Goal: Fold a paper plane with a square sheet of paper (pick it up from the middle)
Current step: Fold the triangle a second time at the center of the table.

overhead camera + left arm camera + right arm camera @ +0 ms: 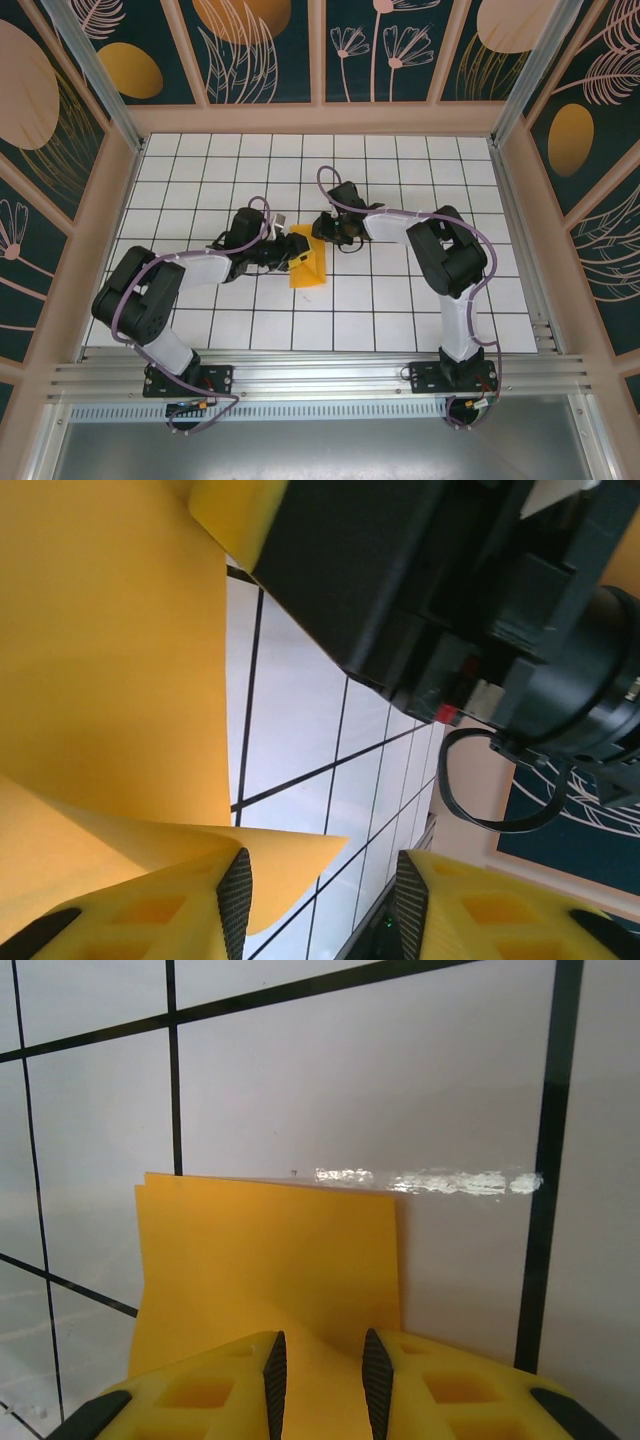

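White grid-tiled table (pixel 400 310), dark floral wall panels (pixel 265 50) around it.

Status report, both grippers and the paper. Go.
Right gripper part open over the folded paper. Left gripper jaws apart, one finger against the paper's edge. Paper partly folded, lying on the table with a flap raised. Nothing blocking.

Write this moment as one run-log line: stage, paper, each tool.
stage: mid-fold | square sheet of paper: folded, partly lifted | left tool: open beside paper flap | right tool: part open over paper
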